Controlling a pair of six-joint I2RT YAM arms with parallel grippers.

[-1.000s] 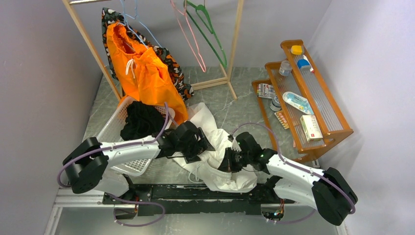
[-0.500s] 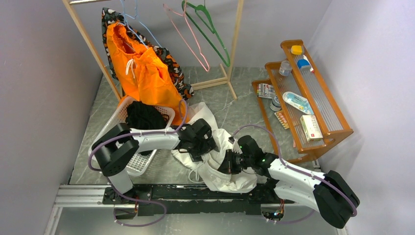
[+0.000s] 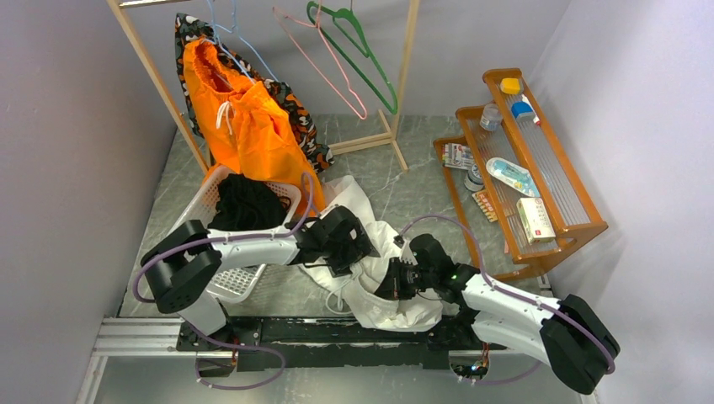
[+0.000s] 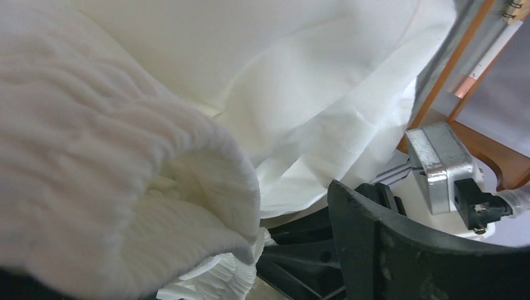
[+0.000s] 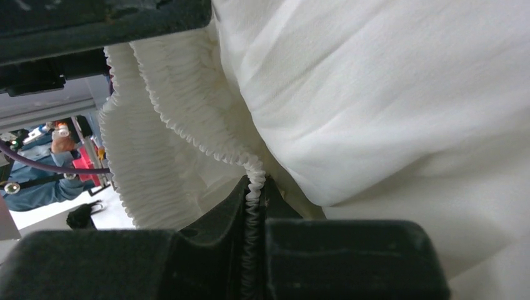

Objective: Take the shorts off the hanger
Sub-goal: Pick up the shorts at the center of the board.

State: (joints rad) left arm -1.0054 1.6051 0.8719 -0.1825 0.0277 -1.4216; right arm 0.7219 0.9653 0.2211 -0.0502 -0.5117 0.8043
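The bright orange shorts [image 3: 248,126] with a white drawstring hang from a light blue hanger [image 3: 244,46] on the wooden rack, at the back left and far from both grippers. A plain white garment [image 3: 379,295] lies on the floor between the arms. My right gripper [image 3: 394,279] is shut on its gathered elastic edge, which the right wrist view [image 5: 253,187] shows pinched between the jaws. My left gripper [image 3: 343,244] is over the same garment. In the left wrist view [image 4: 262,250] its jaws stand wide apart, with the white waistband [image 4: 125,206] lying over the left one.
A white laundry basket [image 3: 189,223] at the left holds a black garment [image 3: 246,202]. A patterned black and orange garment [image 3: 301,122] hangs behind the shorts. An empty pink hanger [image 3: 324,63] and a green hanger [image 3: 362,63] hang on the rack. A wooden shelf [image 3: 581,210] with several items stands at the right.
My left gripper shifted slightly over the white garment and its elbow swung inward. The pink hanger has swung on the rail. The right gripper has kept its hold.
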